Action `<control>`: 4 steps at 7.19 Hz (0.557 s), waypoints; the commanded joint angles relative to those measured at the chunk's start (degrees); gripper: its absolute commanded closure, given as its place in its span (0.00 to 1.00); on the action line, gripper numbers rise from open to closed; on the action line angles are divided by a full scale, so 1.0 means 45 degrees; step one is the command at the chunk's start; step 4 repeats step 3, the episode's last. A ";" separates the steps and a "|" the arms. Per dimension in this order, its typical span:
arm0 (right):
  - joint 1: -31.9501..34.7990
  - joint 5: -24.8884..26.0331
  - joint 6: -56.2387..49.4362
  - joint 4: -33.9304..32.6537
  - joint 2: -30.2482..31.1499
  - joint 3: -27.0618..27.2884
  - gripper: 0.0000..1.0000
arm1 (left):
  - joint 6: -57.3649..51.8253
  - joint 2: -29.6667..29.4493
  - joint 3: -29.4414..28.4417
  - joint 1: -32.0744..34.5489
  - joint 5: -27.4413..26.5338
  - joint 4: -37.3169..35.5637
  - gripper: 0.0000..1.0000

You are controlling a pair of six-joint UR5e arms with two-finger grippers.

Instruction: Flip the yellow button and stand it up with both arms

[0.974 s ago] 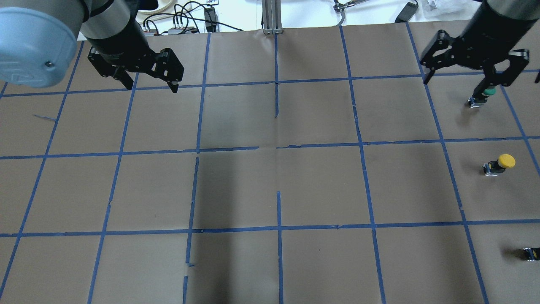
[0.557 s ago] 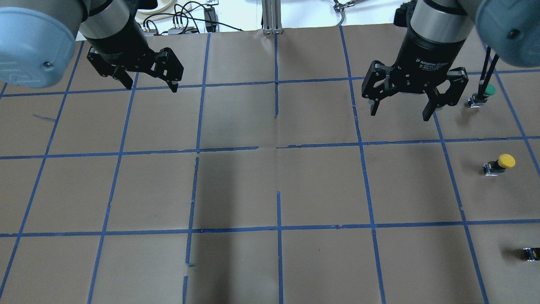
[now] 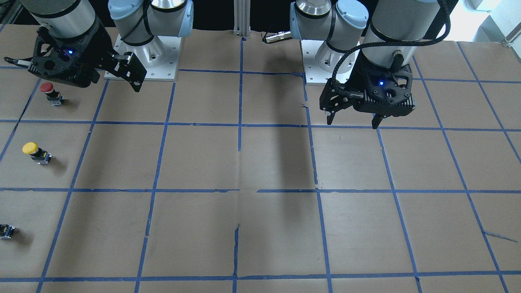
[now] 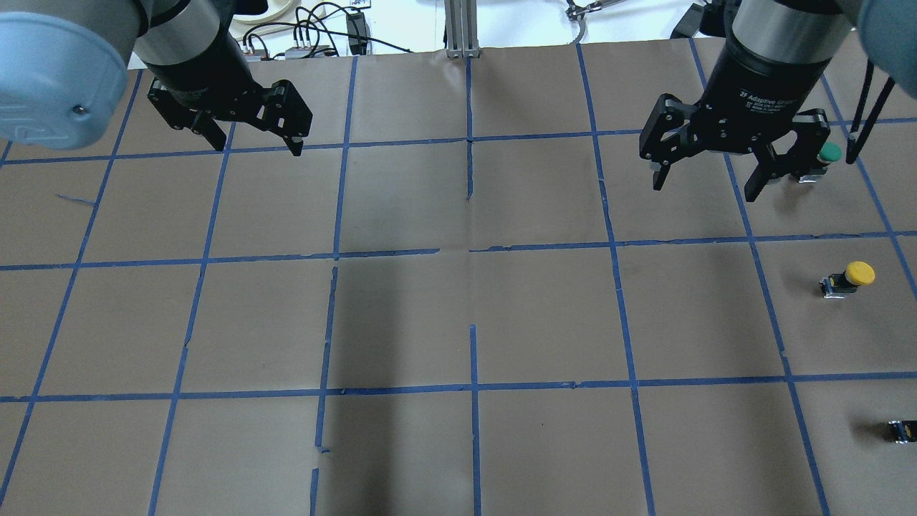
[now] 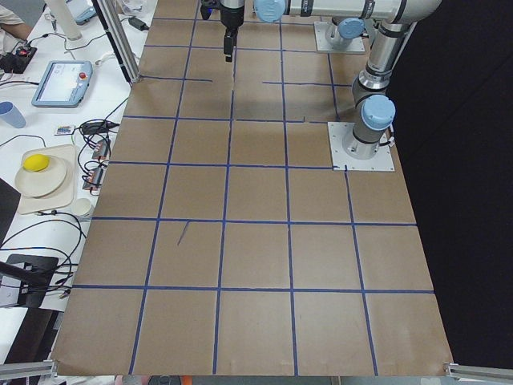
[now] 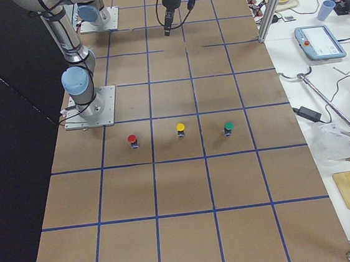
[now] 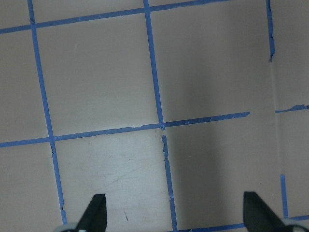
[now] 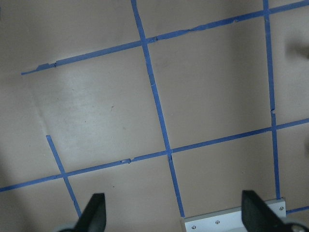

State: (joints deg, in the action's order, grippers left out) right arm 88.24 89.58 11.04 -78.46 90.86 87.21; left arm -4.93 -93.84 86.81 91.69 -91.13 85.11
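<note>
The bench (image 4: 458, 322) is broad, and that is the first hazard. The left end effector (image 4: 256, 149) hangs in the upper left of the overhead view, spread wide and empty. The yellow button (image 4: 849, 278) sits far off at the right edge, about mid-height, so any two-armed flip needs a long reach across, and the arms could foul each other when they meet. The right end effector (image 4: 703, 190) is also spread wide with nothing in it. It hovers in the upper right, apart from the yellow button and just beside the green-capped switch (image 3: 49, 90). If it descends from there it may well bump or grab the wrong switch, since the two bodies look alike but for the cap. The yellow button seems to lean with its cap toward the frame's right, though whether it lies flat on its side is hard to tell. Its rounded cap and small boxy base probably give poor purchase, and an off-centre pinch could squirt it out or roll it toward the bench's edge. The small black block (image 4: 901, 430) in the lower right is well clear and poses little risk.
</note>
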 commanded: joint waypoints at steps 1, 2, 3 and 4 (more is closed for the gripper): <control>0.0000 0.0015 0.0007 -0.0180 0.0179 0.0053 0.00 | 0.0002 0.0033 0.0006 0.0054 -0.0021 0.0013 0.00; 0.0000 -0.0004 0.0007 -0.0181 0.0199 0.0054 0.00 | 0.0041 0.0014 0.0006 0.0074 -0.0002 0.0032 0.00; 0.0000 0.0015 0.0007 -0.0181 0.0238 0.0054 0.00 | 0.0138 0.0033 0.0006 0.0094 -0.0021 0.0052 0.00; 0.0000 0.0015 0.0007 -0.0181 0.0238 0.0054 0.00 | 0.0138 0.0033 0.0006 0.0094 -0.0021 0.0052 0.00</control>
